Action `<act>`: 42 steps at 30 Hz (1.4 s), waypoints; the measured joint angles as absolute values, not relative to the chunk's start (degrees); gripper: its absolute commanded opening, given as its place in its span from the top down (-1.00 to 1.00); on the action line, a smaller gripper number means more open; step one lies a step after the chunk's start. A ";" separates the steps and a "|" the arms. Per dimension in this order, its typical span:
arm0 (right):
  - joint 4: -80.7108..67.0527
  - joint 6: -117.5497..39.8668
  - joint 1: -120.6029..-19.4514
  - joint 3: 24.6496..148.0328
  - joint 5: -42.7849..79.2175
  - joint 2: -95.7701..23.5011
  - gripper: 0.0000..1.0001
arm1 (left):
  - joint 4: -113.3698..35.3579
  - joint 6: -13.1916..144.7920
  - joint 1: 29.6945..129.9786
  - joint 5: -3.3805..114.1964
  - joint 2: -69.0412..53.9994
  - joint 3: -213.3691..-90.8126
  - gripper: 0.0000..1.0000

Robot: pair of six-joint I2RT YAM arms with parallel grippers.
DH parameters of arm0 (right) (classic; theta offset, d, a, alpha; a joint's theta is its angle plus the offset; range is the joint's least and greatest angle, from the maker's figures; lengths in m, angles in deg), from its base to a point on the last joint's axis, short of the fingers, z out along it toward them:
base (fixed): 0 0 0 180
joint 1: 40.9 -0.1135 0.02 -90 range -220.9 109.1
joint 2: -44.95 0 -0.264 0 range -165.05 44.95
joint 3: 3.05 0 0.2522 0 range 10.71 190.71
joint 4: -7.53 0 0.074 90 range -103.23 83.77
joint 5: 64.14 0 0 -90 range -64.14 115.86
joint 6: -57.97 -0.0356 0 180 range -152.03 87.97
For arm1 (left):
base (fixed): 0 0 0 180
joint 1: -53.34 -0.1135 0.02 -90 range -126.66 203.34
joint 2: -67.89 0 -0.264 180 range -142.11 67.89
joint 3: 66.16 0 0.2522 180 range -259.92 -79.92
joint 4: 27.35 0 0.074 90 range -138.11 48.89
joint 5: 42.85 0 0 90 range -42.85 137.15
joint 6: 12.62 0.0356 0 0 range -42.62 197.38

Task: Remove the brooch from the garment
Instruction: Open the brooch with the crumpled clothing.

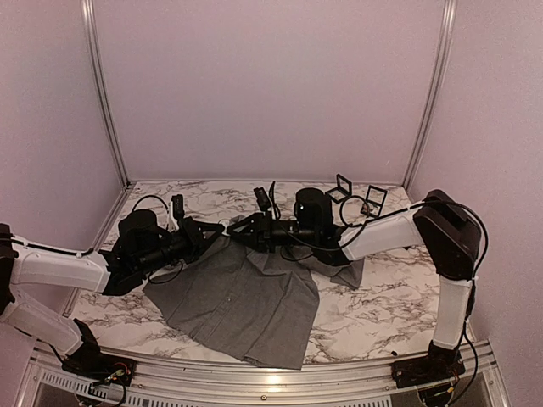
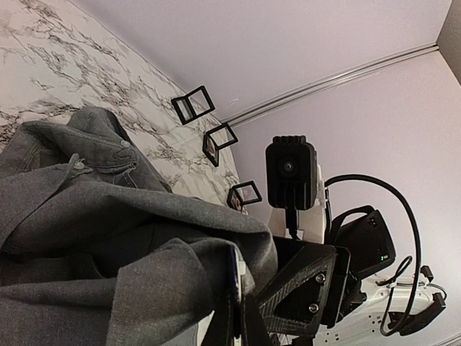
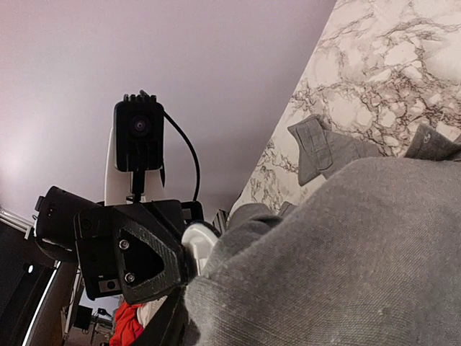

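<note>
Shirt (image 1: 246,301): lies mid-table, its 12 o'clock edge lifted.
Brooch: you cannot make it out.
Left gripper (image 1: 218,231): at that edge, from 9 o'clock. Cloth partly hides its jaws, so the grip is unclear.
Right gripper (image 1: 239,229): same edge, from 3 o'clock. Grip unclear.

Grey shirt (image 1: 246,301) on marble table (image 1: 386,301), L gripper (image 1: 214,231) & R gripper (image 1: 240,229) meeting at its raised top edge

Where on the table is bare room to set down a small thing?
Free: the marble tabletop front right, between the grey button-up shirt and the right arm's base. Crowded: rear middle, where both arms' jaws meet over the shirt, and the small black frames behind.
</note>
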State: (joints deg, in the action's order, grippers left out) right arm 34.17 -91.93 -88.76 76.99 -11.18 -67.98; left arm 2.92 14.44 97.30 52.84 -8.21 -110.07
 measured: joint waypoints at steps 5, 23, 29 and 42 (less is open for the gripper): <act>36.86 -94.48 -88.34 76.51 -11.16 -68.09 0.38 | 4.32 14.79 97.76 52.40 -8.23 -110.05 1.00; 43.17 -99.53 -87.86 75.57 -12.21 -68.44 0.62 | 6.22 17.96 98.64 52.12 -8.23 -110.05 1.00; 44.22 -100.01 -87.77 75.35 -12.93 -68.44 0.74 | 6.22 20.91 98.83 52.16 -8.21 -110.05 1.00; 44.97 -99.60 -87.20 75.35 -16.34 -69.07 0.77 | 4.21 27.99 98.94 53.30 -8.21 -110.97 1.00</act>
